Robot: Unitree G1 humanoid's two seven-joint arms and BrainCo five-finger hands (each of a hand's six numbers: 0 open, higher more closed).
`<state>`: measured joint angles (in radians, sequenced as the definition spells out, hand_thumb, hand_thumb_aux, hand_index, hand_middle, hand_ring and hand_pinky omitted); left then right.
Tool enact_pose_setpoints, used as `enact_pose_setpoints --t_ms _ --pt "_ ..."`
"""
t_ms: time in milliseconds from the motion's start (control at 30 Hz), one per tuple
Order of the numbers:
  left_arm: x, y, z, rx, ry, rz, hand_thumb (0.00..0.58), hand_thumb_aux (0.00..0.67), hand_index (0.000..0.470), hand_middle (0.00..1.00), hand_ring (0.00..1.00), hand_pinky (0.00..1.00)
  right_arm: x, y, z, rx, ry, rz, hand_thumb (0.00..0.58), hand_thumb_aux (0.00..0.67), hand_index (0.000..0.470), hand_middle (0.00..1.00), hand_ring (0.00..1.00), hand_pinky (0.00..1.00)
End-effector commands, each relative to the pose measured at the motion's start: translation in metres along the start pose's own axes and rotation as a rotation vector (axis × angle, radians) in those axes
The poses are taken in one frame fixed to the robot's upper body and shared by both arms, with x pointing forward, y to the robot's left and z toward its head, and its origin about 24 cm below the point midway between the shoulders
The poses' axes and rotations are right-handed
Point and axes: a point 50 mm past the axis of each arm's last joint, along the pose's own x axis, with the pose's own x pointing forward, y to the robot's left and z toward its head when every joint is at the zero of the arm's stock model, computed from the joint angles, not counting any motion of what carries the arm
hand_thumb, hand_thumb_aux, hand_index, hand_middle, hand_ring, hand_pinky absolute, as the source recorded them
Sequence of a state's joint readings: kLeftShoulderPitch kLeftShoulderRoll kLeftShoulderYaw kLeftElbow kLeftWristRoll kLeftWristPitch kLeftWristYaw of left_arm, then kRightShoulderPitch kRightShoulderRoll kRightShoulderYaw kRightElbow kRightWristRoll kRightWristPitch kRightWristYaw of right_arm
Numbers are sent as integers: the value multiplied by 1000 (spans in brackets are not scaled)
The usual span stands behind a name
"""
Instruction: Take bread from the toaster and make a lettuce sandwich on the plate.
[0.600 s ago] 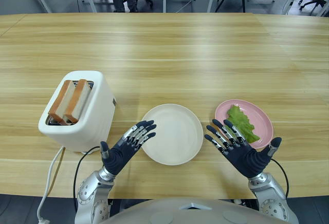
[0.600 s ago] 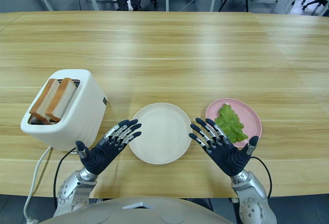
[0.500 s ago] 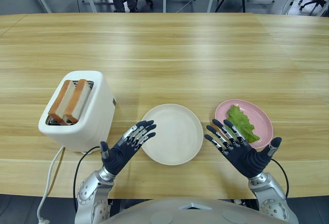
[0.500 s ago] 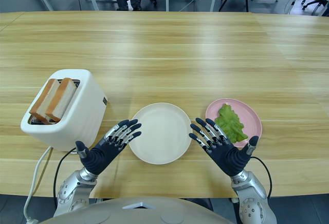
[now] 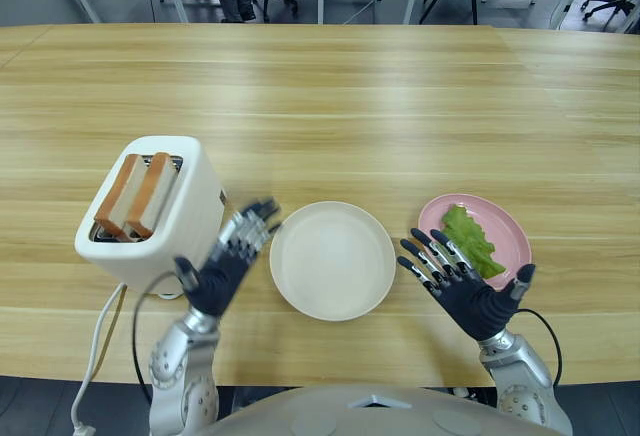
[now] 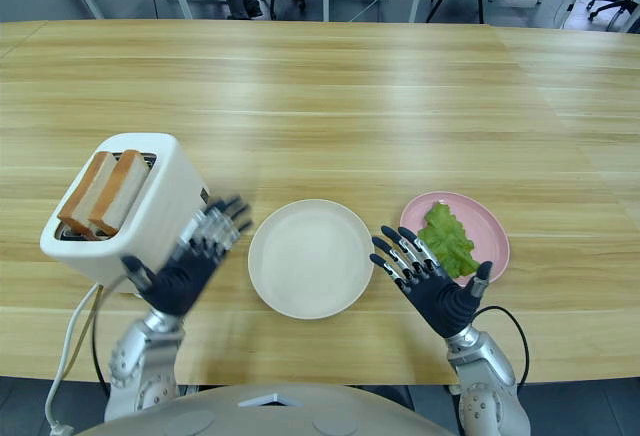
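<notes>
Bread retrieval pending; nothing grasped.
Two brown-crusted bread slices [image 5: 138,196] sit in the white toaster [image 5: 190,224]; left hand [image 5: 226,264] beside it, fingers spread; round cream plate [image 5: 333,261] bare; right hand [image 5: 460,291] splayed near green lettuce leaf [image 5: 468,238]. Next: pinch one slice, lift straight.

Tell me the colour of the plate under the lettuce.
Pink. The plate holding the lettuce shows best in the left eye view.

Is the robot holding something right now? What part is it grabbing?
Nothing is held. The left robot hand is open beside the toaster, and the right robot hand is open near the lettuce. The bread sits in the toaster.
</notes>
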<state>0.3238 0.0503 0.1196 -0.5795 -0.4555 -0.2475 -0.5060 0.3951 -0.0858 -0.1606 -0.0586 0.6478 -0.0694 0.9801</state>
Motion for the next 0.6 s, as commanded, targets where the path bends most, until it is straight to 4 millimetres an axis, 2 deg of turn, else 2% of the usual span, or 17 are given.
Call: enact_pose_setpoints --t_ms 33,167,267,367,467,600 --pt "22 0 59 283 -102 42 0 0 0 0 0 0 15 2 4 -107 3 -32 0 0 0 0 0 0" --pt "31 10 104 569 -191 108 0 0 0 0 0 0 30 10 10 -205 -12 -46 0 0 0 0 0 0" --pt "32 34 123 944 -154 241 0 0 0 0 0 0 37 15 14 -247 -23 -63 0 0 0 0 0 0" --pt "26 70 119 1295 88 342 0 0 0 0 0 0 42 20 17 -291 -27 -57 0 0 0 0 0 0" --pt "13 100 100 1620 381 342 0 0 0 0 0 0 45 22 20 -326 -27 -57 0 0 0 0 0 0" --pt "-9 131 82 1825 665 359 0 0 0 0 0 0 46 22 22 -360 -19 -62 0 0 0 0 0 0"
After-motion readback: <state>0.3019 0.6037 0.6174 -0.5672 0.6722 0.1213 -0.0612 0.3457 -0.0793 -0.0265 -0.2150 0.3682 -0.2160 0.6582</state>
